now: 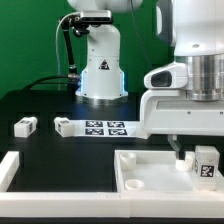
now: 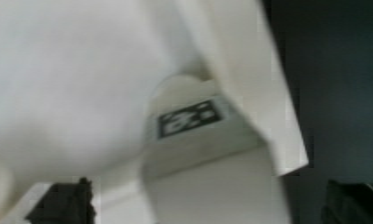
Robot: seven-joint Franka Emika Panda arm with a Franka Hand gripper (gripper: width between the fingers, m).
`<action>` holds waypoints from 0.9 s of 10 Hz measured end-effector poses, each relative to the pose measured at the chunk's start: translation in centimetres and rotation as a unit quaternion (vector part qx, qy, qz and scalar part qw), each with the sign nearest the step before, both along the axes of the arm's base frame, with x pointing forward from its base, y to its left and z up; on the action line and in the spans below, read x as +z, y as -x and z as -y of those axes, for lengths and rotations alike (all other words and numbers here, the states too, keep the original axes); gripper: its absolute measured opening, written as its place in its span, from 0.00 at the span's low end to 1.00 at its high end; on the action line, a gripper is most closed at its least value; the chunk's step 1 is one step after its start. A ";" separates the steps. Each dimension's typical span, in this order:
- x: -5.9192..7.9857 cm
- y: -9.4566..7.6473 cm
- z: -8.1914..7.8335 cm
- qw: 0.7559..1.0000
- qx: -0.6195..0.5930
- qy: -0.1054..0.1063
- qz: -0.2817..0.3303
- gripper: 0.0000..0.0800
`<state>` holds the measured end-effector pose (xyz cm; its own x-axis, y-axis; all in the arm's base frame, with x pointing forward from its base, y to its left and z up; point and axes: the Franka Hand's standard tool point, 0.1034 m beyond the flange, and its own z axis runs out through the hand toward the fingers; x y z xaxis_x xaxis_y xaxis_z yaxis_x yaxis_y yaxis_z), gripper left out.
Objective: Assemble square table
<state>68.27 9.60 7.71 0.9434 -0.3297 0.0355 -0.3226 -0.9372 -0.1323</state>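
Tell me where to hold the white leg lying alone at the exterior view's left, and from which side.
Probably grip the leg across its narrow width, near mid-length, coming from above: it lies flat on the black table with bare surface on both long sides.

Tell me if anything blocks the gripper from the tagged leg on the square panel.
Nothing visible does. The open gripper hangs right by the leg on the square panel, with no other part between them.
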 end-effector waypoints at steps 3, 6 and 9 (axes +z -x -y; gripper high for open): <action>-0.1 0.1 -0.1 0.999 -0.036 -0.003 -0.005 0.77; -0.1 0.0 0.1 0.991 -0.135 -0.010 -0.016 0.36; -0.2 0.2 0.2 0.953 -0.299 -0.019 -0.036 0.36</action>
<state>68.11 9.39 7.56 0.5851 -0.8097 -0.0452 -0.8079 -0.5771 -0.1189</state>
